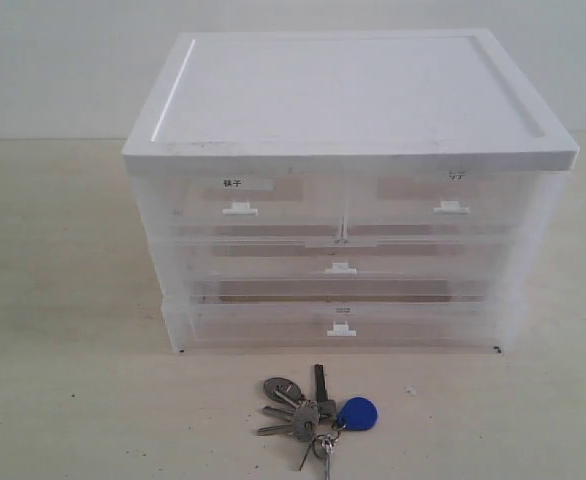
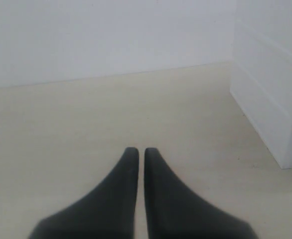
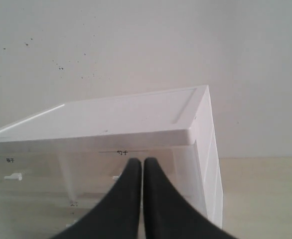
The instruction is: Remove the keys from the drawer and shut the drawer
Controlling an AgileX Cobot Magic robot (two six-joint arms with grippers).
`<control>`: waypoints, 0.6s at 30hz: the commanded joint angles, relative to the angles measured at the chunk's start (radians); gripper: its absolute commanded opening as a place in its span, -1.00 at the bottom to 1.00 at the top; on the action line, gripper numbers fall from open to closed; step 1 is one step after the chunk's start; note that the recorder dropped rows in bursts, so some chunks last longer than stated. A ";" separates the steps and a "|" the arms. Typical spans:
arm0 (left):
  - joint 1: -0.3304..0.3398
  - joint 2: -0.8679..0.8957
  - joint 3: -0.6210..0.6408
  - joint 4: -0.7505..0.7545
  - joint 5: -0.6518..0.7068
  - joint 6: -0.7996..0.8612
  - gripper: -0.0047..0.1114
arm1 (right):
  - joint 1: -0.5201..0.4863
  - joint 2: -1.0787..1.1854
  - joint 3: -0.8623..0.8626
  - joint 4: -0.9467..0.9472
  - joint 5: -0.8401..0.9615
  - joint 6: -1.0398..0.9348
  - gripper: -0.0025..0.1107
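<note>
Right claw (image 3: pixel 137 162) pinched closed — drawer cabinet (image 3: pixel 111 113) close ahead.

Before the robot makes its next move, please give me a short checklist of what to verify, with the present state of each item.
1. The keys out of the drawer: ok, they lie on the table in front of the drawer unit.
2. Drawers closed: ok, all four fronts look pushed in.
3. The left hand empty: ok, shut on nothing.
4. The right hand empty: ok, shut on nothing, facing the unit.
5. Hands clear of the keys: ok, neither shows in the exterior view.
</note>
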 commanded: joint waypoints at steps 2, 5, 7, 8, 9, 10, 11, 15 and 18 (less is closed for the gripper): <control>0.002 -0.003 0.004 -0.005 0.003 0.003 -0.84 | -0.002 -0.003 0.004 0.238 0.008 0.104 -0.96; 0.002 -0.003 0.004 -0.005 0.003 0.003 -0.84 | 0.001 -0.003 0.004 0.621 -0.003 0.193 -0.96; 0.002 -0.003 0.004 -0.005 0.003 0.003 -0.84 | 0.001 -0.003 0.004 0.832 -0.025 0.200 -0.96; 0.002 -0.003 0.004 -0.005 0.003 0.003 -0.84 | 0.001 -0.003 0.004 0.900 -0.040 0.193 -0.96; 0.002 -0.003 0.004 -0.005 0.003 0.003 -0.84 | 0.001 -0.003 0.004 0.964 -0.050 0.176 -0.96; 0.002 -0.003 0.004 -0.005 0.003 0.003 -0.84 | 0.001 -0.003 0.004 1.013 -0.048 0.152 -0.96; 0.002 -0.003 0.004 -0.005 0.003 0.003 -0.84 | 0.001 -0.003 0.004 1.066 -0.048 0.117 -0.96; 0.002 -0.003 0.004 -0.005 0.003 0.003 -0.84 | 0.001 -0.003 0.004 1.229 -0.046 -0.186 -0.96; 0.002 -0.003 0.004 -0.005 0.003 0.003 -0.84 | 0.001 -0.003 0.004 1.256 -0.043 -0.573 -0.96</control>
